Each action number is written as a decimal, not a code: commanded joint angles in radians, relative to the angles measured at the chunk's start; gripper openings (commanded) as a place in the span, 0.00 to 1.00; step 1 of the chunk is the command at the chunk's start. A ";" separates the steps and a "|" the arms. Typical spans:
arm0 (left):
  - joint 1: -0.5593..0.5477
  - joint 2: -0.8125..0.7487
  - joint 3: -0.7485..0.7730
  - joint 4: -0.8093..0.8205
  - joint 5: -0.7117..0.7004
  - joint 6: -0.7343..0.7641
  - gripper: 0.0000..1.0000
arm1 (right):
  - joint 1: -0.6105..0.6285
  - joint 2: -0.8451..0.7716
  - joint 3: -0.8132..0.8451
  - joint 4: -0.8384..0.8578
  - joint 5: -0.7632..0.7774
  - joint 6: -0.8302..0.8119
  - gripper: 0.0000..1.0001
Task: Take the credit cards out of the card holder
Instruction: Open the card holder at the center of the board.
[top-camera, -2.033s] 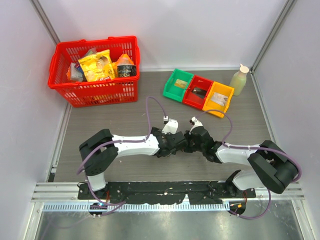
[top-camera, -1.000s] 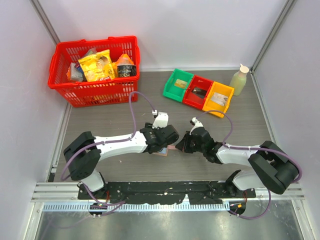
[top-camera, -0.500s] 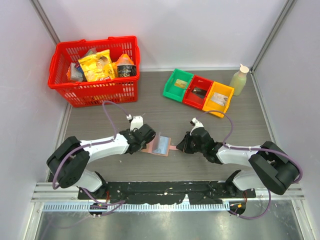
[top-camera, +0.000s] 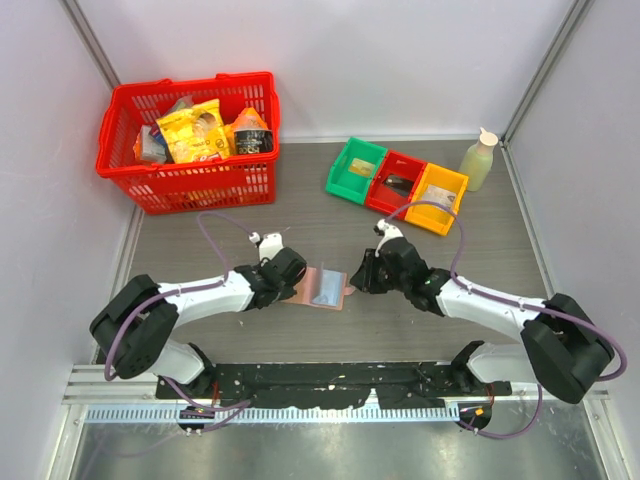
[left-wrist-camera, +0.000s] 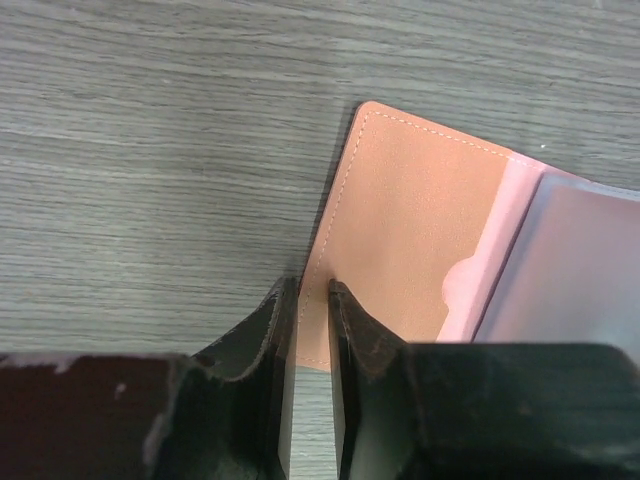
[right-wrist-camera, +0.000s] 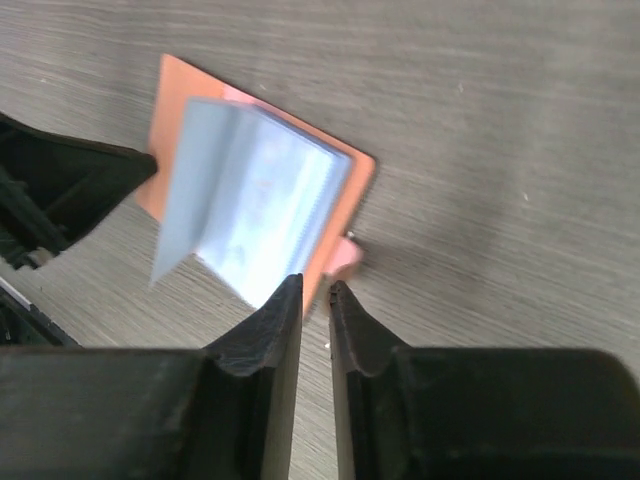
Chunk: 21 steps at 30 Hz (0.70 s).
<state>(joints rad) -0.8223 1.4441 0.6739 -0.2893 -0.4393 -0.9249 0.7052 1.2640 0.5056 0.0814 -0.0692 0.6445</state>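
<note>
The card holder (top-camera: 303, 292) lies open on the table between my two grippers, pinkish-tan side down. A pale grey-blue leaf (top-camera: 328, 287) covers its right half; whether that is a credit card or lining I cannot tell. My left gripper (top-camera: 290, 284) is at its left edge. In the left wrist view the jaws (left-wrist-camera: 312, 288) stand a narrow gap apart over the corner of the tan flap (left-wrist-camera: 410, 230). My right gripper (top-camera: 356, 279) is at the right edge, beside the snap tab (right-wrist-camera: 345, 252). Its jaws (right-wrist-camera: 316, 282) are slightly apart and grip nothing. The leaf (right-wrist-camera: 255, 195) looks blurred.
A red basket (top-camera: 190, 185) with snack packs stands at the back left. Green (top-camera: 357, 170), red (top-camera: 397, 183) and yellow (top-camera: 440, 197) bins sit in a row at the back right, with a pale bottle (top-camera: 478, 160) beside them. Walls close in both sides.
The left arm drew leftward and the card holder now lies spread open. The right jaws parted and let go of the right edge. The left jaws narrowed at the left edge.
</note>
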 joint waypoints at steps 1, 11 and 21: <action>-0.001 -0.005 -0.034 0.068 0.073 -0.041 0.20 | 0.013 -0.058 0.131 -0.150 0.023 -0.086 0.27; -0.034 0.019 -0.037 0.098 0.077 -0.078 0.16 | 0.048 -0.011 0.274 -0.250 0.057 -0.140 0.24; -0.043 0.007 -0.045 0.105 0.077 -0.089 0.15 | 0.077 0.161 0.269 -0.124 0.017 -0.134 0.09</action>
<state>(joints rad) -0.8570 1.4452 0.6514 -0.1940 -0.3813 -0.9936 0.7540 1.3773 0.7498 -0.1272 -0.0196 0.5270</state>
